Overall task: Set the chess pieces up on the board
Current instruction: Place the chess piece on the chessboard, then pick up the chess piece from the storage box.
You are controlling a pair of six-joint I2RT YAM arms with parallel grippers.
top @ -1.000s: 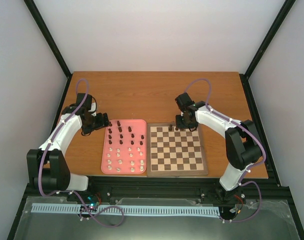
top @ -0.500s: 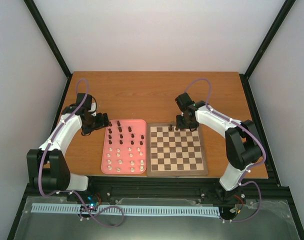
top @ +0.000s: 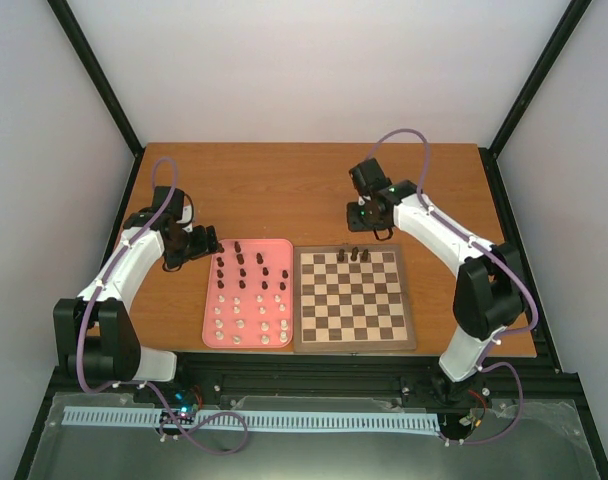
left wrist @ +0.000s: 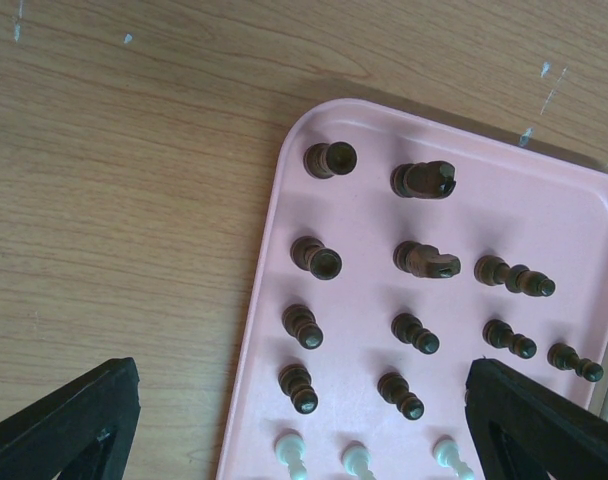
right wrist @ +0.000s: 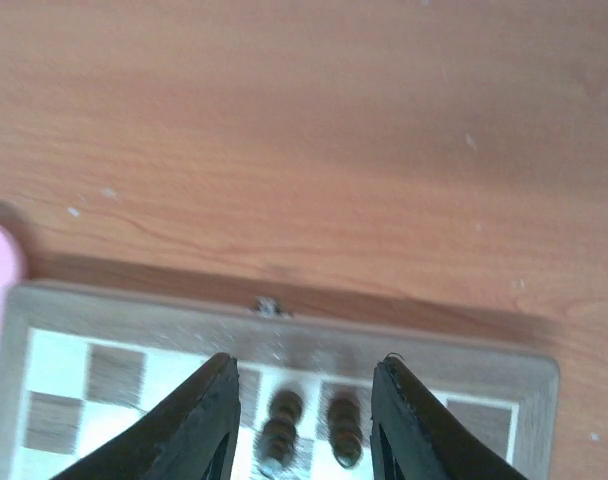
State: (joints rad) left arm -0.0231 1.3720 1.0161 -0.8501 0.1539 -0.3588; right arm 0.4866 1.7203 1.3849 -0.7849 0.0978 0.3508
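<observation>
The orange-brown wooden counter point(top: 284, 190) sat between white walls. The board point(top: 354, 330) lay on it towards your arms' side. The pink tray point(top: 274, 243) sat just left of the board, their edges almost touching. Three dark pieces point(top: 354, 256) stood on the board's far row, near its middle. Left of the board, the tray carried the other pieces: dark ones point(top: 242, 266) in its far rows and cream ones point(top: 242, 322) in its near rows. Your right jaws hung above bare counter just past the board's far edge, spread apart and pinching nothing. From that wrist, the fingers point(right wrist: 199, 420) framed the blurred dark pieces on the board. Your left jaws were spread wide and empty, left of the board by the tray's far left corner.
</observation>
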